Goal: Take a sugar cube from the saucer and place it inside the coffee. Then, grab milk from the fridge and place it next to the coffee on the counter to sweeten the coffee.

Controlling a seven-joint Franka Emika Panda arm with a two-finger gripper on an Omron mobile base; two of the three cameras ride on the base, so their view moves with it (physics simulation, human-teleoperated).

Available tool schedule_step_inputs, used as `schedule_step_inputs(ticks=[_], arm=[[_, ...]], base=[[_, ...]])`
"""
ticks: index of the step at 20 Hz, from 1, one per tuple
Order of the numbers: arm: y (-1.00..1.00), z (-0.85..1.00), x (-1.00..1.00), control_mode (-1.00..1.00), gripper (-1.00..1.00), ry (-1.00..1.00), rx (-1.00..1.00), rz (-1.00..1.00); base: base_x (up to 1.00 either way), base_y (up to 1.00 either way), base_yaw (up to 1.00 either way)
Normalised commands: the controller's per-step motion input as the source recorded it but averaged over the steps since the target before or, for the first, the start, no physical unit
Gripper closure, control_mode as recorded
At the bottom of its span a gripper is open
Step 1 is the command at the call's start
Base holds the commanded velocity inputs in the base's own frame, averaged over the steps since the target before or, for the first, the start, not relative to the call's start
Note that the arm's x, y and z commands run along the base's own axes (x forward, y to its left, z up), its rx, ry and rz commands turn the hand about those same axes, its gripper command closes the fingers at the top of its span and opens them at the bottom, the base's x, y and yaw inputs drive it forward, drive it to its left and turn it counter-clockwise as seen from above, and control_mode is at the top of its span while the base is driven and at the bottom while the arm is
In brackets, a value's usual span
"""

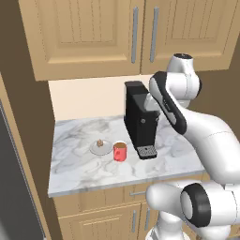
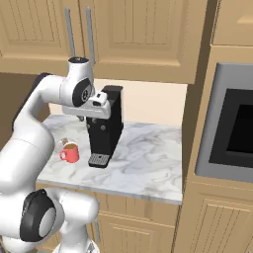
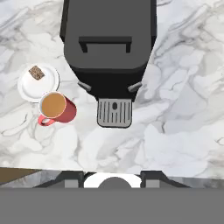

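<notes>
One bent arm holds the hand (image 2: 99, 105) above the coffee machine (image 2: 105, 126), grip state unclear.

a black coffee machine (image 1: 140, 119) stands upright toward the back of the marble top, its slotted grey drip tray (image 3: 114, 112) jutting out at the front. light wood wall cabinets (image 1: 89, 33) with long silver handles (image 1: 135, 33) hang above it, and base cabinets (image 2: 143, 220) sit below. at the right a dark oven (image 2: 232, 128), or perhaps a microwave, is built into a tall wood unit.
</notes>
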Motion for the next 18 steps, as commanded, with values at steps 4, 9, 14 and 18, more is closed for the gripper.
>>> schedule_step_inputs(ticks=[4,9,14,18], arm=[[0.52,-0.08,-0.38,-1.00,-1.00,0.00,-0.06,0.00],[1.00,-0.43,-0.56,-1.00,-1.00,0.00,-0.16,0.10],[1.00,-0.38,-0.25,-1.00,-1.00,0.00,-0.10,0.10],[0.56,-0.04,-0.01,-1.00,-1.00,0.04,-0.08,0.07]], base=[[0.00,0.00,0.00],[0.00,0.00,0.00],[0.00,0.00,0.00],[0.00,0.00,0.00]])
